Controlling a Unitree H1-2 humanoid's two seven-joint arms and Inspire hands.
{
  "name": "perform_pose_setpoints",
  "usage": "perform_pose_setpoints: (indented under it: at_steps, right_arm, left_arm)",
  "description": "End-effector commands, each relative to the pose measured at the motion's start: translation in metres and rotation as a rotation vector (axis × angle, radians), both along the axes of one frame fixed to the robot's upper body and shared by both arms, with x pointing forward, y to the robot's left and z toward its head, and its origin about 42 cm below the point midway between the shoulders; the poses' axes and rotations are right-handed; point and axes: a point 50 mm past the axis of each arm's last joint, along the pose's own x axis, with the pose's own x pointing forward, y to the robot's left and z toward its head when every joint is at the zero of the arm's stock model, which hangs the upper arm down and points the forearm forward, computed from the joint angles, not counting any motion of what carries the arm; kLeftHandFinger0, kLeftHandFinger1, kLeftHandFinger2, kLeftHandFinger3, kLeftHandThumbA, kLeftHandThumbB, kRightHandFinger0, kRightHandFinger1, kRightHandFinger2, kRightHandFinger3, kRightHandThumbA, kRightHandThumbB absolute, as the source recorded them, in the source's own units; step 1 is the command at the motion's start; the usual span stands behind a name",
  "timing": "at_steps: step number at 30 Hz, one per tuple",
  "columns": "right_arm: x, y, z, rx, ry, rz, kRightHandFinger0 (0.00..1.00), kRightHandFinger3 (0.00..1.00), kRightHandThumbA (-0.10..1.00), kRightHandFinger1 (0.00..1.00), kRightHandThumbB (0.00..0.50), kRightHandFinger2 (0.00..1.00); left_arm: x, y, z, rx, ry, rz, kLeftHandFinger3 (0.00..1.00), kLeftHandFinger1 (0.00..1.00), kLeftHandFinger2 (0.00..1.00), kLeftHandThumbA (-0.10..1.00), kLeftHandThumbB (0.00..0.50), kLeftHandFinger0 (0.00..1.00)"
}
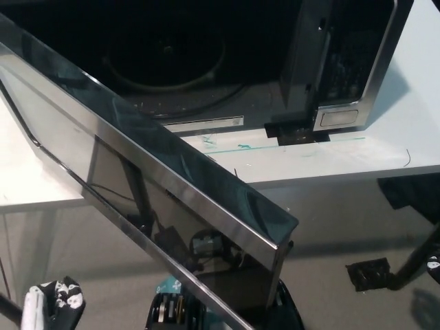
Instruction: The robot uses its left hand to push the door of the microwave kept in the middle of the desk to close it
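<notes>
The microwave (323, 75) stands on the white desk (330, 165), its dark cavity and round turntable (165, 55) exposed. Its door (172, 199), glossy dark glass in a steel frame, stands wide open. The door runs diagonally from the upper left down to its free corner at the lower middle, out past the desk's front edge. My white left hand (58, 302) is low at the bottom left, below the door's outer face and apart from it. Only a sliver of my black right hand (433, 265) shows at the right edge.
The control panel (344, 62) sits on the microwave's right side. A thin dark pen mark shows on the desk at right. Below the desk edge is grey floor with a small black object (368, 271) and a dark stand leg (416, 258).
</notes>
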Motion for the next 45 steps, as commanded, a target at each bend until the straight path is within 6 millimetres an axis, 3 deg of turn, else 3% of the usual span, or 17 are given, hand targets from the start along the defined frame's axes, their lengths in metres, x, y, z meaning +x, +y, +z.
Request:
perform_pose_setpoints:
  at_steps: [1,4,6,8,9,12,14,18,19,22,27,29,32,40,41,44,45]
  right_arm:
    - [0.009,-0.017,0.018,-0.034,-0.084,-0.019,0.61,0.64,0.31,0.59,0.033,0.65]
    - [0.006,-0.017,0.015,-0.027,-0.075,-0.028,0.64,0.66,0.31,0.62,0.032,0.69]
    - [0.008,-0.017,0.017,-0.022,-0.062,-0.027,0.68,0.71,0.33,0.65,0.048,0.74]
    - [0.008,-0.016,0.02,-0.028,-0.052,-0.022,0.79,0.84,0.35,0.76,0.038,0.84]
    - [0.008,-0.017,0.02,-0.042,-0.054,-0.005,0.82,0.91,0.36,0.78,0.019,0.87]
    - [0.008,-0.017,0.02,-0.031,-0.055,-0.003,0.83,0.93,0.36,0.79,0.02,0.88]
    - [0.006,-0.016,0.018,-0.004,-0.061,-0.004,0.86,0.92,0.37,0.83,0.011,0.9]
    - [0.004,-0.018,0.015,-0.005,-0.067,-0.002,0.82,0.82,0.35,0.8,0.013,0.86]
    - [0.004,-0.018,0.015,-0.008,-0.062,-0.023,0.76,0.74,0.34,0.74,0.038,0.79]
    - [0.004,-0.018,0.015,-0.013,-0.065,-0.017,0.75,0.71,0.33,0.73,0.046,0.76]
    - [0.003,-0.017,0.013,0.0,-0.054,-0.002,0.77,0.81,0.38,0.74,0.036,0.8]
    - [0.004,-0.017,0.012,0.046,-0.056,-0.036,0.85,0.9,0.36,0.81,0.057,0.9]
    - [0.007,-0.015,0.014,0.043,-0.053,-0.038,0.87,0.92,0.36,0.82,0.059,0.91]
    - [0.006,-0.013,0.01,0.068,-0.057,-0.058,0.86,0.9,0.3,0.81,0.061,0.88]
    - [0.007,-0.014,0.01,0.041,-0.044,-0.049,0.85,0.9,0.32,0.81,0.053,0.88]
    - [0.004,-0.014,0.008,0.036,-0.044,-0.041,0.83,0.88,0.32,0.79,0.047,0.86]
    - [0.004,-0.014,0.008,0.075,-0.054,-0.069,0.75,0.82,0.27,0.72,0.066,0.8]
  left_arm:
    - [-0.009,0.0,0.042,0.183,-0.194,-0.163,0.28,0.0,0.1,-0.07,0.0,0.0]
    - [-0.003,-0.002,0.073,0.308,-0.368,-0.217,0.24,0.0,0.07,-0.1,0.006,0.0]
    - [-0.001,-0.009,0.099,0.334,-0.398,-0.218,0.24,0.0,0.09,0.02,0.0,0.0]
    - [0.005,-0.022,0.131,0.396,-0.527,-0.262,0.24,0.0,0.08,-0.05,0.0,0.0]
    - [0.008,-0.027,0.138,0.391,-0.574,-0.266,0.19,0.0,0.03,-0.07,0.01,0.0]
    - [0.01,-0.033,0.146,0.403,-0.617,-0.275,0.17,0.0,0.02,-0.06,0.007,0.0]
    - [0.025,-0.047,0.166,0.429,-0.721,-0.33,0.09,0.0,0.0,-0.07,0.021,0.0]
    - [0.04,-0.057,0.172,0.432,-0.76,-0.35,0.04,0.0,0.0,-0.1,0.033,0.0]
    - [0.047,-0.063,0.176,0.432,-0.769,-0.37,0.06,0.0,0.0,-0.08,0.025,0.0]
    - [0.054,-0.07,0.18,0.432,-0.787,-0.4,0.1,0.0,0.01,-0.1,0.029,0.0]
    - [0.072,-0.084,0.189,0.44,-0.822,-0.454,0.06,0.0,0.0,-0.1,0.031,0.0]
    - [0.078,-0.089,0.189,0.434,-0.822,-0.472,0.07,0.0,0.0,-0.1,0.055,0.0]
    - [0.091,-0.092,0.189,0.455,-0.82,-0.479,0.04,0.0,0.0,-0.1,0.061,0.0]
    - [0.16,-0.09,0.198,0.563,-0.72,-0.502,0.11,0.0,0.0,-0.1,0.077,0.0]
    - [0.181,-0.093,0.203,0.593,-0.707,-0.486,0.11,0.0,0.0,-0.1,0.078,0.0]
    - [0.192,-0.093,0.203,0.605,-0.714,-0.485,0.06,0.0,0.0,-0.1,0.093,0.0]
    - [0.206,-0.094,0.206,0.647,-0.716,-0.458,0.01,0.0,0.0,-0.1,0.086,0.0]
